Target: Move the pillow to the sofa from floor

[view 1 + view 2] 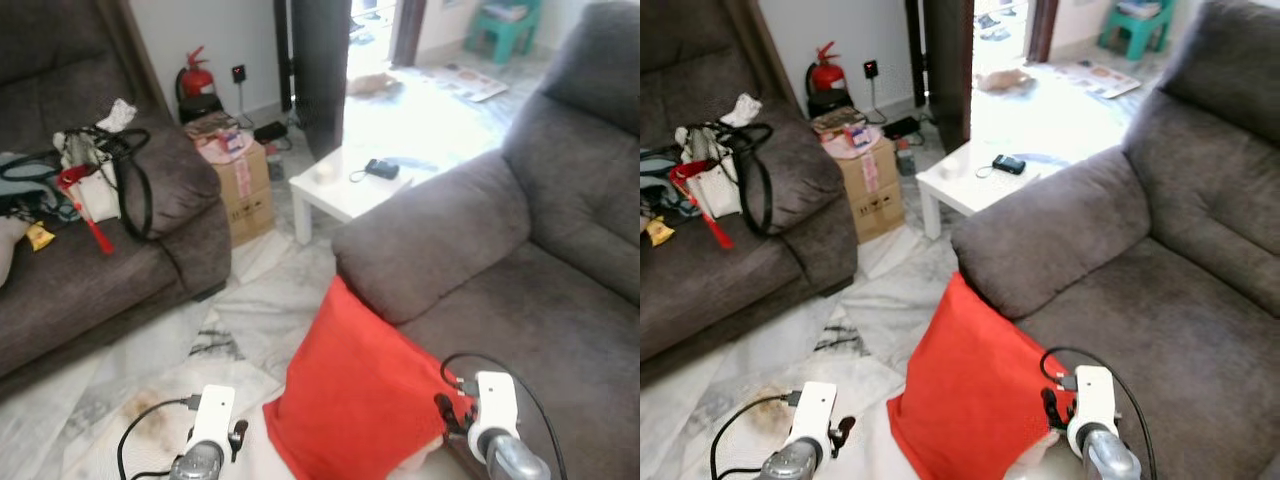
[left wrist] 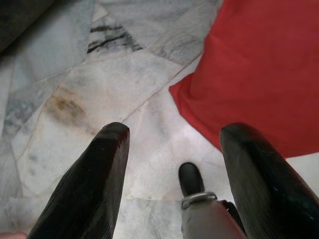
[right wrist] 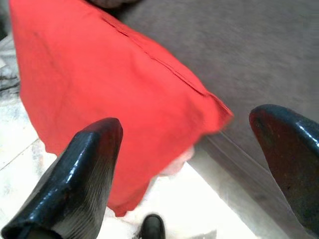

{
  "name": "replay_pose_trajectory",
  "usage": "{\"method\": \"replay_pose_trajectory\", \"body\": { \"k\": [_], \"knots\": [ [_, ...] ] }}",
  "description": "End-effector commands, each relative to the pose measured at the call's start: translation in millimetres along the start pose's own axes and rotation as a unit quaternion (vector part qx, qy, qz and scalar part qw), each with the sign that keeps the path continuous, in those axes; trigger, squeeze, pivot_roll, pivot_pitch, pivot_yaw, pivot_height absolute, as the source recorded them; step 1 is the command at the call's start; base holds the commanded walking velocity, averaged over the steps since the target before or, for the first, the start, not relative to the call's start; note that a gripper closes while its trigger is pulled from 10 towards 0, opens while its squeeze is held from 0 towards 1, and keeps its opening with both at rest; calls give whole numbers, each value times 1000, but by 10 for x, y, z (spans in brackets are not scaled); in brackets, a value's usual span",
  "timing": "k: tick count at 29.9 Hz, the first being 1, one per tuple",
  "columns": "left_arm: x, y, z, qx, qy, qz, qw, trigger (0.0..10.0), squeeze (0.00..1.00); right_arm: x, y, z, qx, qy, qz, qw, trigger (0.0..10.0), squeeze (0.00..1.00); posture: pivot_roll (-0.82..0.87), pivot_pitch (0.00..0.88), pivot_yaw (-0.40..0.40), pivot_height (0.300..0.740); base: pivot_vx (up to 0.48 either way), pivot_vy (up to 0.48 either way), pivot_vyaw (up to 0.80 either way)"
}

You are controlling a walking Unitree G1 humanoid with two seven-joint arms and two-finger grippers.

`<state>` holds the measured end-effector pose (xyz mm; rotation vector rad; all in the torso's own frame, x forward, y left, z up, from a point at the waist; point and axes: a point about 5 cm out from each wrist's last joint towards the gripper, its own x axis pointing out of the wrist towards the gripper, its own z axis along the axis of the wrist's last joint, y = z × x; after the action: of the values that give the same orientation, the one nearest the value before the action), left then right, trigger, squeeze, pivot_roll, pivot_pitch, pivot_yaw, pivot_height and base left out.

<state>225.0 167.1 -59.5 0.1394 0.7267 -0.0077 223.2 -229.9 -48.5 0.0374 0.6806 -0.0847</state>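
Marble floor (image 1: pixel 250 330) bears red pillow (image 1: pixel 360 400) leaning on grey sofa (image 1: pixel 520 300); left gripper (image 2: pixel 174 164) and right gripper (image 3: pixel 189 149) both spread, empty; lift not yet begun

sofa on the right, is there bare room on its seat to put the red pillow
Yes: the right sofa's seat cushion, between its armrest and backrest, is bare. The red pillow leans against the sofa's front, on the floor. The left sofa is crowded with a handbag and clutter.

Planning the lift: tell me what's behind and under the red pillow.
Behind the red pillow is the grey sofa; it leans on the front, below the armrest. Its lower edge rests on marble floor. What lies beneath is covered.
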Motion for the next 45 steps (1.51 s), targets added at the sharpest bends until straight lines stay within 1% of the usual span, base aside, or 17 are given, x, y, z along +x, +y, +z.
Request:
{"method": "replay_pose_trajectory", "body": {
  "k": [1,5,8,10,11,13,19,26,36,41,45],
  "knots": [
    [-12,9,-46,17,8,2,1000,10000,0,-4,1,1,-3,-5,2,1000,10000,0,-124,86,27,740,0,0,0],
    [-13,5,-45,20,6,2,1000,10000,0,-2,6,17,-17,-9,8,1000,10000,0,-124,86,28,740,0,-161,0],
    [-12,2,-40,21,4,2,1000,10000,0,-1,8,20,-23,-8,9,1000,10000,0,-124,86,28,740,0,-360,735],
    [-12,-1,-38,20,4,1,1000,10000,0,-2,8,14,-17,-8,8,1000,10000,0,-124,86,29,740,0,-364,800],
    [-12,-3,-36,21,3,1,1000,10000,0,-4,8,4,-2,-7,4,1000,10000,0,-125,87,29,740,0,-364,0],
    [-11,-5,-35,21,3,1,1000,10000,0,-4,6,6,-9,-7,4,1000,10000,0,-126,87,30,740,0,-368,0],
    [-11,-12,-28,21,0,-1,1000,10000,0,-4,9,7,-9,-7,7,1000,10000,0,-123,88,28,740,0,-363,0],
    [-9,-12,-16,17,-3,-1,1000,10000,0,-4,11,5,-5,-8,6,1000,10000,0,-124,88,28,740,0,0,0],
    [4,-1,58,15,-23,0,1000,10000,0,-4,14,1,3,-8,5,1000,10000,0,-125,87,30,740,0,0,0],
    [5,-14,75,5,-29,-3,1000,10000,0,-4,16,0,6,-9,5,1000,10000,0,-124,87,31,740,0,0,0],
    [5,-8,80,5,-31,1,1000,10000,0,-4,19,1,8,-9,5,1000,10000,0,-125,87,32,740,0,0,0]
  ]
}}
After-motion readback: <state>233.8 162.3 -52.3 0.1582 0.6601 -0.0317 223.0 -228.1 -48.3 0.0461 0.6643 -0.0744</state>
